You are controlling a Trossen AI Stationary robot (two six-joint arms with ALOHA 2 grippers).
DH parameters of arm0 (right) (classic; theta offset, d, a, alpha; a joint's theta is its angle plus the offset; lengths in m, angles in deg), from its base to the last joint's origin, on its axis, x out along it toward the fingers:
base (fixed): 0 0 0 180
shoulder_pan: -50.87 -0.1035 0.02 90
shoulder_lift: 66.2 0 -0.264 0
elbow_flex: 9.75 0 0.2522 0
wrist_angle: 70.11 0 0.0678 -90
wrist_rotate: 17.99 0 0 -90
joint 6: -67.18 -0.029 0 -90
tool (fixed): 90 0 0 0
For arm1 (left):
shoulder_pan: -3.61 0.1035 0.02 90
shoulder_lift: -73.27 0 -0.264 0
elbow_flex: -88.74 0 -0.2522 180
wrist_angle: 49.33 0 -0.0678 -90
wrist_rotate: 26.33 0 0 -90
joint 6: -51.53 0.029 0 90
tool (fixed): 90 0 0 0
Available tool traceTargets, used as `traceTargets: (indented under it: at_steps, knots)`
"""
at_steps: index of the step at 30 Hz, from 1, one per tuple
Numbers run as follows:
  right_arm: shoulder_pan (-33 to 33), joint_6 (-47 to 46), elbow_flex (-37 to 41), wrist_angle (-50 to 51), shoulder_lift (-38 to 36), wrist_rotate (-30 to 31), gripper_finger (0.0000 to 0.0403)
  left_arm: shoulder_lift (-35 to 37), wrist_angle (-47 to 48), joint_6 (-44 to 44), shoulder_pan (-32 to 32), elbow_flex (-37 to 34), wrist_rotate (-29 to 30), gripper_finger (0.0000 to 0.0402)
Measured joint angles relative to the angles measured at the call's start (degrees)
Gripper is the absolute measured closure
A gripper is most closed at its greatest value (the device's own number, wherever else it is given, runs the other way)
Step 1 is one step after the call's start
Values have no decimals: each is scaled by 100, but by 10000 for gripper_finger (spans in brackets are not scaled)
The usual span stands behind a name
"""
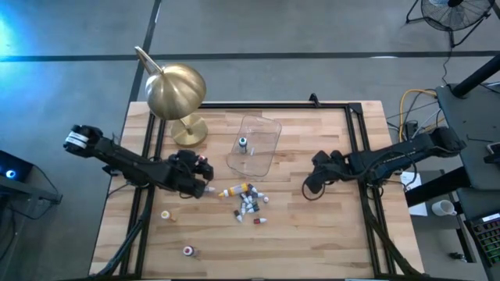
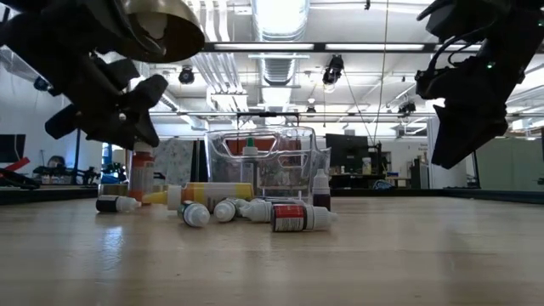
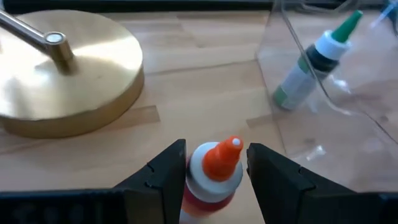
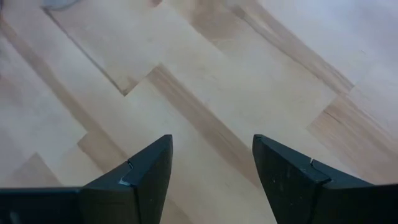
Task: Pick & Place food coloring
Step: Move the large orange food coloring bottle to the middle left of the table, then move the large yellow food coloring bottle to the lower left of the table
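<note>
Orange-capped little white food coloring bottle [image 3: 211, 177] is seen sitting between the left tool [image 1: 197, 176] fingers, tip pointing up; whether it's really clamped can't be told (jaws flank it closely). One green-capped bottle [image 1: 243, 144] is already standing in the tub. Remaining bottles [image 1: 248, 203] are scattered on the wooden counter [image 1: 312, 234] just beside the left tool, so that arm is nearer. Right tool [image 1: 311, 187] is held apart, empty, hovering.
</note>
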Motion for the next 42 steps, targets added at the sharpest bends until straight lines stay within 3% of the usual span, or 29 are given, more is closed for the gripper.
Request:
traceTargets:
  at_steps: [8, 15, 20, 23, 31, 38, 42]
  knots:
    - [392, 345, 0, -7, 0, -35, 188, 489, 271, 633, 0, 276, -174, 257]
    - [713, 617, 0, -14, 0, -186, 188, 706, 1267, 1004, 0, 931, -104, 257]
    - [912, 717, 0, -27, 0, -238, 188, 704, 1272, 1908, 0, 1515, -213, 257]
    - [1041, 723, 0, -34, 0, -370, 188, 663, 957, 2524, 2, 1784, -582, 257]
    - [1251, 1093, 26, -339, 0, -389, 188, 251, -430, 4182, 0, 1871, -2676, 257]
    - [1267, 857, 126, -570, 0, -363, 188, -444, -786, 4170, -3, 1951, -3158, 257]
    - [1261, 644, 168, -567, 0, -840, 188, -748, -884, 4138, -32, 2142, -3472, 257]
